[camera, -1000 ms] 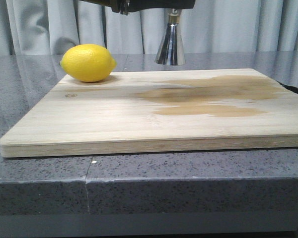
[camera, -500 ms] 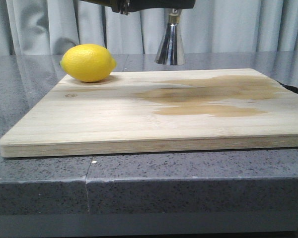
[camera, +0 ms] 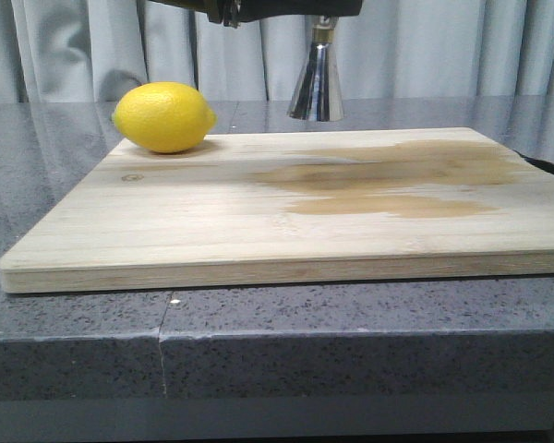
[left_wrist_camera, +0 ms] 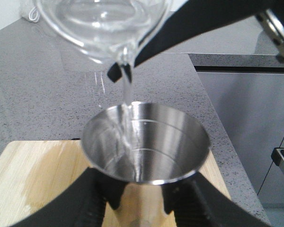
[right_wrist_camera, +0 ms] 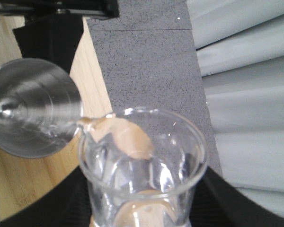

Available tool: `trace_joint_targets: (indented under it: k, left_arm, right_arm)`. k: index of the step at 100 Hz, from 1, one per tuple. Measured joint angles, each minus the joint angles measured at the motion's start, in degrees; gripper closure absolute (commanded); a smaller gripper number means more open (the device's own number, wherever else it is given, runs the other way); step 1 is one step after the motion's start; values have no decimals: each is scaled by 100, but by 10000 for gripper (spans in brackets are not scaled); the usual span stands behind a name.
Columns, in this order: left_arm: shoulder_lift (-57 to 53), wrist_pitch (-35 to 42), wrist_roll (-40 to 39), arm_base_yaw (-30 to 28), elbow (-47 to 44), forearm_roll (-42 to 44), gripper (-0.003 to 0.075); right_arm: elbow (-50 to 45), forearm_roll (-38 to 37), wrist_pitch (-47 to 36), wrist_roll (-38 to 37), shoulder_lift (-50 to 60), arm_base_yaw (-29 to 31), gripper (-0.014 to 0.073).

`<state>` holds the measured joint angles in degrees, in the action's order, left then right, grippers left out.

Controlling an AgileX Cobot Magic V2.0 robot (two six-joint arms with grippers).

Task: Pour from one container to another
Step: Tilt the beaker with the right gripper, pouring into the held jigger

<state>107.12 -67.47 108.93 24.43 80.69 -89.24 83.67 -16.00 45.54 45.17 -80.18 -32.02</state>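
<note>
The steel jigger (left_wrist_camera: 146, 142) sits upright in my left gripper (left_wrist_camera: 141, 201), whose black fingers are shut on its waist. Above it, the clear glass beaker (left_wrist_camera: 102, 23) is tipped over, and a thin clear stream (left_wrist_camera: 128, 94) falls from its lip into the jigger's cup. In the right wrist view my right gripper (right_wrist_camera: 144, 210) is shut on the beaker (right_wrist_camera: 144, 161), with the jigger (right_wrist_camera: 33, 109) below its spout. The front view shows only the jigger's lower cone (camera: 316, 88), hanging above the far edge of the board; the beaker is out of that view.
A wooden cutting board (camera: 212, 231) lies on the grey stone counter (camera: 74, 332), with a wet brown stain (camera: 397, 180) at its right rear. A yellow lemon (camera: 163, 116) rests on the board's far left corner. Curtains hang behind.
</note>
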Motion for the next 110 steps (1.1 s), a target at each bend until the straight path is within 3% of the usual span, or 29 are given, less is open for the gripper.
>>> trace_joint_targets:
  k: [110]
  left_arm:
    - [0,0,0,0,0,0,500]
  right_arm:
    - [0,-157,-270,1492,-25,-122,296]
